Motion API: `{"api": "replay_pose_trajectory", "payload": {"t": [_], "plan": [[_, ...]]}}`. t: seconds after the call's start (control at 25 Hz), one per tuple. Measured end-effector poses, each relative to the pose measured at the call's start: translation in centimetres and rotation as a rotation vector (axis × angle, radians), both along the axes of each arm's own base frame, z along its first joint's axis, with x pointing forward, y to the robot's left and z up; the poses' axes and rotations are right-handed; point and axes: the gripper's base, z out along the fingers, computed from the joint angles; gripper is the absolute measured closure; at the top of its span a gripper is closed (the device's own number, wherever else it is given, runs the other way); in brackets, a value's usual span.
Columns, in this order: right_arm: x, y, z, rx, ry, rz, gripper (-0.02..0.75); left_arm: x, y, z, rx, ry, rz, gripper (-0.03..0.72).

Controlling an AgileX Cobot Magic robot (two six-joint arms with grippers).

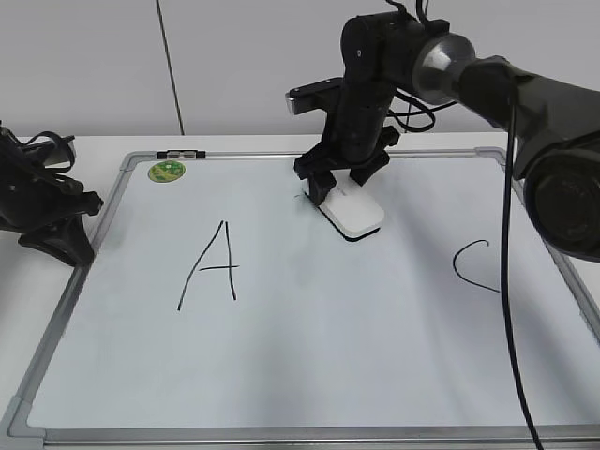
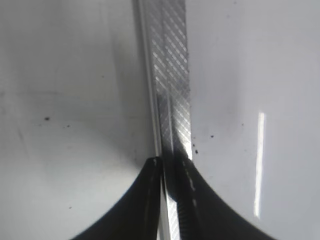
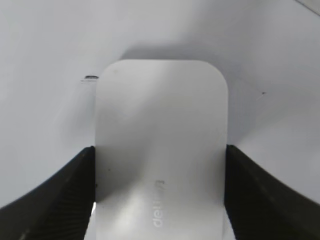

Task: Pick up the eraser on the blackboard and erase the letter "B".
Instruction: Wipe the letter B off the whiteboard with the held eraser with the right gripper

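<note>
The white eraser [image 1: 354, 214] lies flat on the whiteboard [image 1: 309, 356], in its upper middle. My right gripper [image 1: 339, 183] is shut on the eraser, one finger on each long side. In the right wrist view the eraser [image 3: 160, 145] fills the space between the jaws [image 3: 160, 156]. No whole letter "B" shows. Only a small black mark [image 3: 91, 77] lies just left of the eraser's far end, and it also shows in the exterior view [image 1: 301, 197]. My left gripper [image 1: 70, 246] is shut and empty at the board's left frame [image 2: 170, 90].
A tall black "A" [image 1: 214, 267] is left of the middle and a curved "C" [image 1: 472, 265] is at the right. A round green magnet [image 1: 167, 170] sits at the top left corner. A small dark item [image 1: 180, 153] lies on the top frame.
</note>
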Motion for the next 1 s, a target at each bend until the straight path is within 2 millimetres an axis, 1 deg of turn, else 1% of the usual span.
{"api": "replay_pose_trajectory", "payload": {"t": [0.16,0.36,0.52,0.64,0.8,0.92,1.0], "plan": [[-0.3,0.9,0.0,0.016,-0.006,0.025,0.195,0.0,0.0,0.0,0.000,0.000,0.000,0.629],[-1.1,3.0,0.1,0.024,-0.023,0.090,0.195,0.0,0.0,0.0,0.000,0.000,0.000,0.629],[-1.6,4.2,0.1,0.030,-0.035,0.124,0.195,0.0,0.0,0.0,0.000,0.000,0.000,0.629],[-1.6,4.5,0.2,0.031,-0.047,0.130,0.195,0.0,0.0,0.0,0.000,0.000,0.000,0.629],[-1.5,4.4,0.1,0.012,-0.059,0.132,0.195,0.0,0.0,0.0,0.000,0.000,0.000,0.629],[-1.3,4.4,-0.7,-0.003,-0.054,0.131,0.195,0.0,0.0,0.0,0.000,0.000,0.000,0.629],[-1.2,4.3,-0.8,-0.011,-0.056,0.127,0.195,0.0,0.0,0.0,0.000,0.000,0.000,0.629]]}}
